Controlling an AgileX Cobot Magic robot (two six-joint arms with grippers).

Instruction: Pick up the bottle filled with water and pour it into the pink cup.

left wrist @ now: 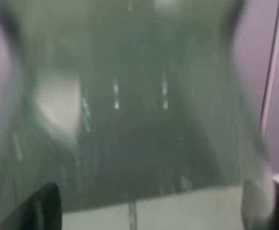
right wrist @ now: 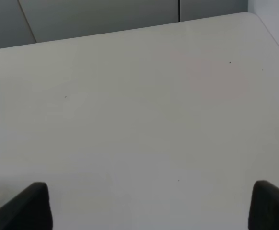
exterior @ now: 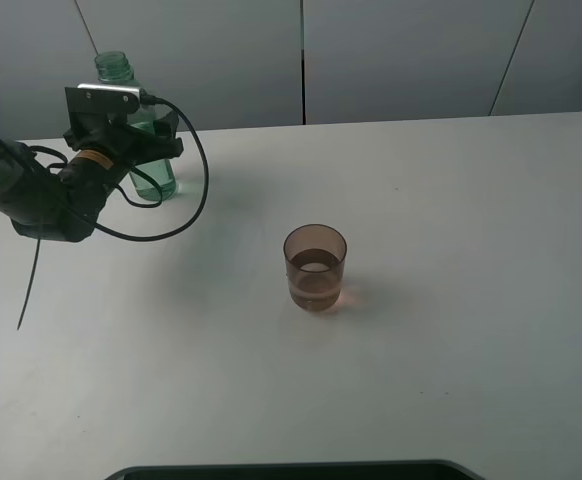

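Black left arm with an orange band, silver bracket and looping black cables; the right gripper has black fingers

- This looks like a robotics lab bench: a plain white table serves as the work surface.
- Blank grey wall panels stand behind its far edge.
- A robot arm trailing a black cable sits near the far left corner.

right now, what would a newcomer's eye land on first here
The green bottle stands at the far left of the table, with the left gripper around it; blurred green fills that arm's wrist view. Next comes the pink cup, alone near the middle and apparently holding some liquid.
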